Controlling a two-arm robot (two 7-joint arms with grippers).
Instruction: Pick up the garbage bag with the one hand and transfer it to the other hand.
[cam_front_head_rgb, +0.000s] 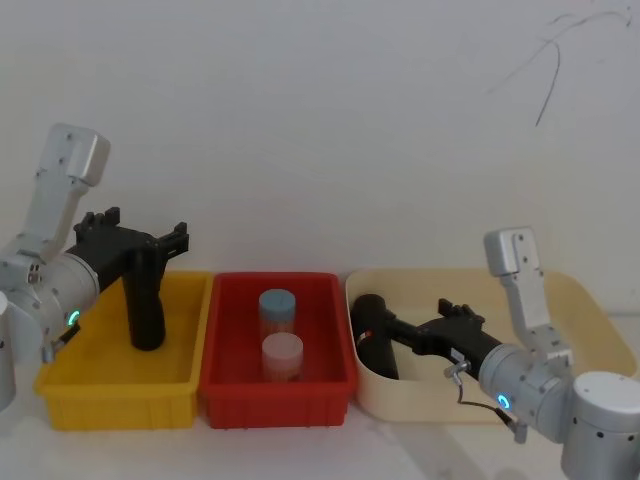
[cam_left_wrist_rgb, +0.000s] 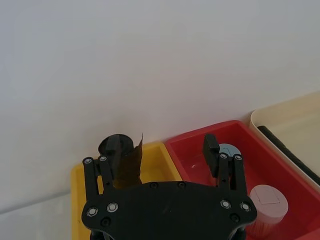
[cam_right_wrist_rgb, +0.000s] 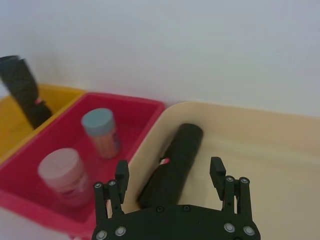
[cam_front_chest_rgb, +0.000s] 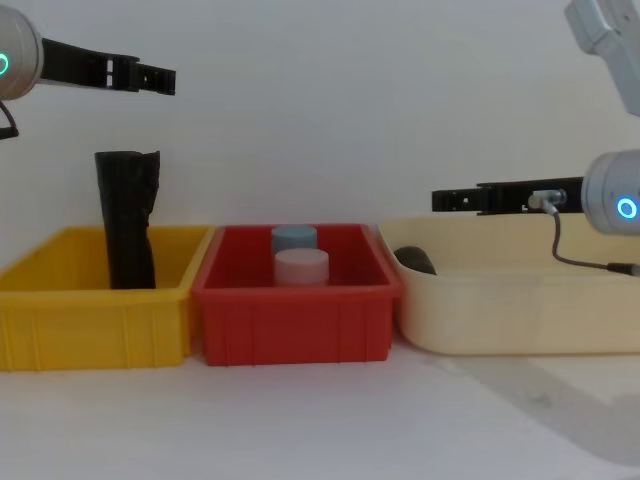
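One garbage bag roll (cam_front_head_rgb: 148, 310), black with a loose flap at its top, stands upright in the yellow bin (cam_front_head_rgb: 118, 398). My left gripper (cam_front_head_rgb: 147, 226) hovers open well above it; the chest view shows a clear gap between the left gripper (cam_front_chest_rgb: 160, 77) and the roll's top (cam_front_chest_rgb: 128, 215). In the left wrist view the roll (cam_left_wrist_rgb: 121, 159) sits close to one finger. A second black roll (cam_front_head_rgb: 372, 332) lies flat in the cream tray (cam_front_head_rgb: 592, 300). My right gripper (cam_right_wrist_rgb: 170, 172) is open above and to the right of that roll (cam_right_wrist_rgb: 172, 160), not touching it.
Between the two containers sits a red bin (cam_front_head_rgb: 276, 396) with a blue-lidded jar (cam_front_head_rgb: 277, 305) and a white-lidded jar (cam_front_head_rgb: 282, 352). A white wall runs close behind all the bins. Bare tabletop lies in front of them.
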